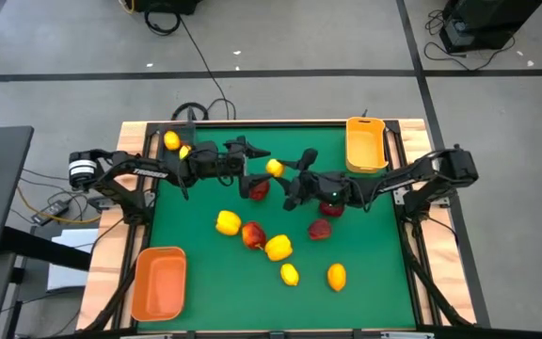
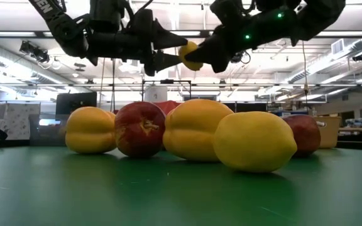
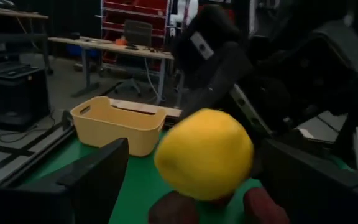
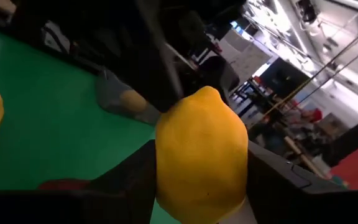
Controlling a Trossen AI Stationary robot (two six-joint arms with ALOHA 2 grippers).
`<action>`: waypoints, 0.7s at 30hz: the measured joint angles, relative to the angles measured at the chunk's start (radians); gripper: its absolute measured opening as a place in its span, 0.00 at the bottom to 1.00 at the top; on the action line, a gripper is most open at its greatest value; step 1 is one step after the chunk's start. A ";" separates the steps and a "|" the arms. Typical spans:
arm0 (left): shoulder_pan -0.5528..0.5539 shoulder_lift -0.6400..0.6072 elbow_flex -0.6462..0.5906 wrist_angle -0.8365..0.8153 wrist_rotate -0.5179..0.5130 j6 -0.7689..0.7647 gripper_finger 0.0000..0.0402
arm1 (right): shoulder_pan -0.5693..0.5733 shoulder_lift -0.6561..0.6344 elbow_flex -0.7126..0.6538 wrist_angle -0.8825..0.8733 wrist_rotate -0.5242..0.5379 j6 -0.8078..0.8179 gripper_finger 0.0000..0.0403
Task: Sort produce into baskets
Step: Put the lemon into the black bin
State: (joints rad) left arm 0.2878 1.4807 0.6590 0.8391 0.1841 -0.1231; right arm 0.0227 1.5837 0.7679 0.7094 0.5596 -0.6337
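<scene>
A small lemon (image 1: 274, 168) sits between the left end effector (image 1: 252, 155) and the right end effector (image 1: 292, 171), over the far middle of the green bench (image 1: 374, 254). Yellow basket (image 1: 366, 144) far right; orange basket (image 1: 159, 282) near left.

A lemon (image 1: 274, 168) hangs between the left gripper (image 1: 255, 156) and right gripper (image 1: 294, 171), above the table (image 1: 374, 273)

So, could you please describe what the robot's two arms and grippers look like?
Both arms are dark, nearly black, jointed links. The left arm has a white cylindrical section near its base and white lettering along one link. The right arm shows a small green light near its wrist. The left gripper and right gripper have dark, flat, tapering fingers.
</scene>
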 joint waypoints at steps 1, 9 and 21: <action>0.000 0.000 0.000 0.000 -0.005 0.004 0.93 | 0.000 0.013 0.013 0.001 -0.003 -0.017 0.54; 0.000 0.000 0.001 -0.051 -0.015 0.009 0.88 | 0.000 0.102 0.102 -0.001 -0.003 -0.104 0.54; 0.028 -0.018 0.002 -0.064 -0.070 -0.027 0.58 | 0.006 0.102 0.123 -0.032 0.201 0.047 0.57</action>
State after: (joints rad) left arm 0.3156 1.4628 0.6613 0.7749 0.1139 -0.1501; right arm 0.0287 1.6852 0.8906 0.6774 0.7603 -0.5866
